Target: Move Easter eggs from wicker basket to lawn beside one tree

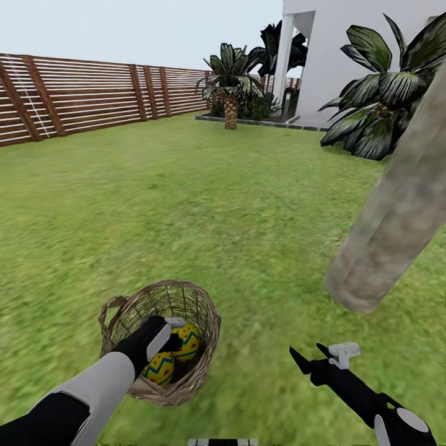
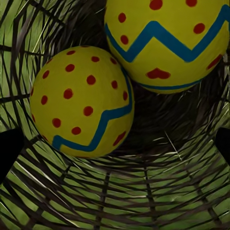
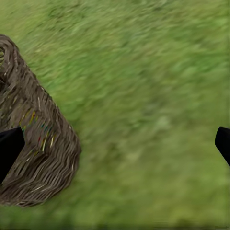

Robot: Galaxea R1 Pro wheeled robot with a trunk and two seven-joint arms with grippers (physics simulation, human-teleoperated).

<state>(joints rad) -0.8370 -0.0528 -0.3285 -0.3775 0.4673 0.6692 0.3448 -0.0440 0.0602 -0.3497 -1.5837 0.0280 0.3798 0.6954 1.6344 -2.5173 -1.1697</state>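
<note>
Across the lawn (image 1: 186, 204), a tree (image 1: 396, 217) trunk is seen at right. Near left, the wicker basket (image 1: 198, 310) holds two Easter eggs (image 2: 81, 100), with the left end effector (image 1: 166, 328) spread over them. The right end effector (image 1: 310, 356) is spread too, held over grass.

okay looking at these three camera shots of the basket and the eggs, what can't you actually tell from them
- Third Easter egg: the head view shows two eggs in the wicker basket; the left hand covers the rest of the inside.
- Left hand's grip: the left wrist view shows dark fingertips at the edges, touching neither egg; contact beyond the frame is cut off.
- Tree: its canopy is cut off by the head view's edge.
</note>
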